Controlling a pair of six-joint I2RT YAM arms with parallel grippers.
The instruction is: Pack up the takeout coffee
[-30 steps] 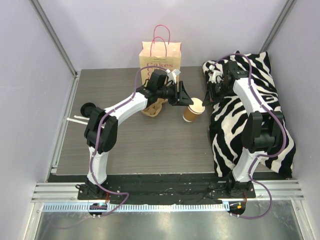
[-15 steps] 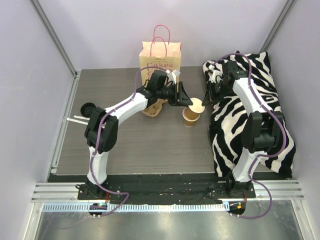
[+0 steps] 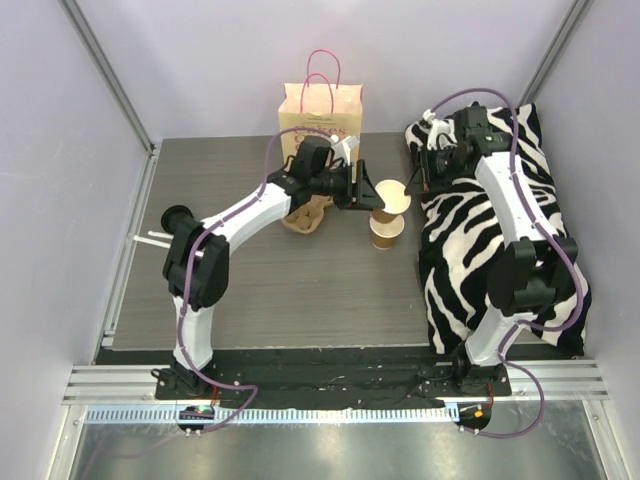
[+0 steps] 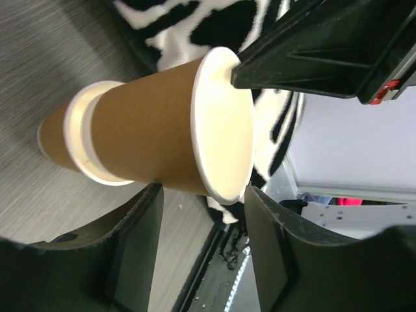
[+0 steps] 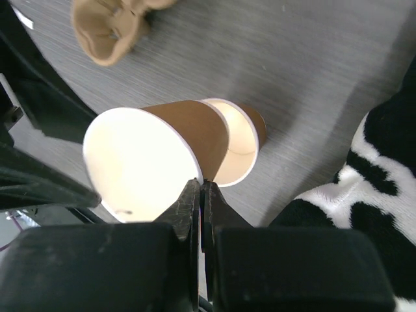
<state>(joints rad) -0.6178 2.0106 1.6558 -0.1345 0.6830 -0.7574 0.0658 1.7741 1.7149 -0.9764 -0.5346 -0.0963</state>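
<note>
Pinching the top cup (image 5: pixel 140 162) by its thin rim, the right claw (image 5: pixel 200 188) holds it tipped right at the mouth of the bottom cup (image 5: pixel 237 153) on the desk (image 5: pixel 325 78). The left claw (image 4: pixel 203 192) hangs beside it, fingers apart. A weak pinch could slip and drop the cup.

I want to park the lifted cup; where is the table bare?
Bare: the near middle of the table, between the left arm and the zebra cloth; also the back-left corner beside the paper bag. Crowded: around the standing cup and carrier.
</note>
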